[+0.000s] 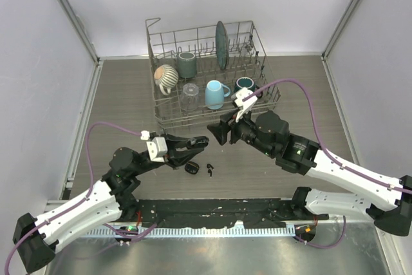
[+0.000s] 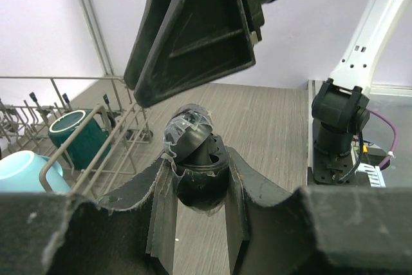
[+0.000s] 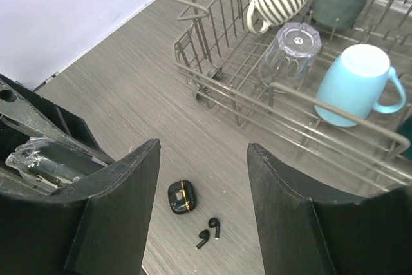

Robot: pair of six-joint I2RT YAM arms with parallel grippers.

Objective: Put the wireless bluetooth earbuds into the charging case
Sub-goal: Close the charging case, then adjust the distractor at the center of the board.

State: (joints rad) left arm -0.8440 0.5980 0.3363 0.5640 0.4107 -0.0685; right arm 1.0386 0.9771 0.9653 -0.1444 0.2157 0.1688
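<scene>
My left gripper [image 1: 201, 142] is shut on a black oval charging case [image 2: 196, 172] with its lid tipped open, held above the table; the case also shows at the left of the right wrist view [image 3: 55, 162]. My right gripper [image 1: 217, 133] is open and empty, just right of and above the left one; one of its fingers [image 2: 193, 30] looms over the held case. Two tiny black earbuds [image 3: 209, 231] lie side by side on the table [image 1: 129, 94], also seen from the top [image 1: 210, 170]. A second, closed black case with a gold band [image 3: 181, 196] lies just left of them [image 1: 191, 168].
A wire dish rack [image 1: 167, 118] stands behind the grippers with a striped mug [image 1: 166, 78], a grey-green mug [image 1: 187, 64], a clear glass [image 1: 190, 96], a light blue mug [image 1: 215, 94], a teal mug [image 1: 245, 84] and a dark plate [image 1: 221, 44].
</scene>
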